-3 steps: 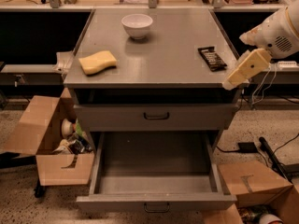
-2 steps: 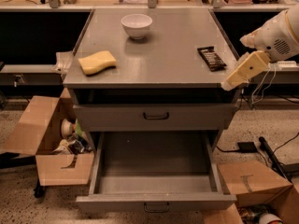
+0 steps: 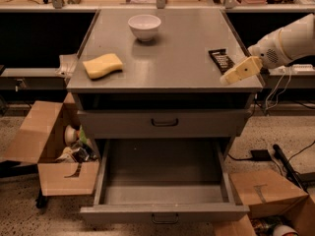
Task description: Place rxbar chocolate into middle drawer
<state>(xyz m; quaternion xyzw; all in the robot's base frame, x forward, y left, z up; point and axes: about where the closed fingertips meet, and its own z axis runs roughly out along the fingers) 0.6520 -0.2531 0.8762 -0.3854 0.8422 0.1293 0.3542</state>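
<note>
The yellow sponge point(image 3: 102, 65) near the bench's point(image 3: 182, 58) left edge and the white bowl point(image 3: 144, 26) toward its back edge lie as they did a second ago. Below the front edge, the middle drawer point(image 3: 197, 213) stands pulled out and empty, ready to receive. The rxbar chocolate point(image 3: 220, 60) has not shifted; it lies flat by the right edge, near the front right corner. The end effector point(image 3: 229, 76) has crept leftward over that corner and now sits just beside the bar; whether it is wide or narrow I cannot tell. The grasp looks imminent, not yet made.
</note>
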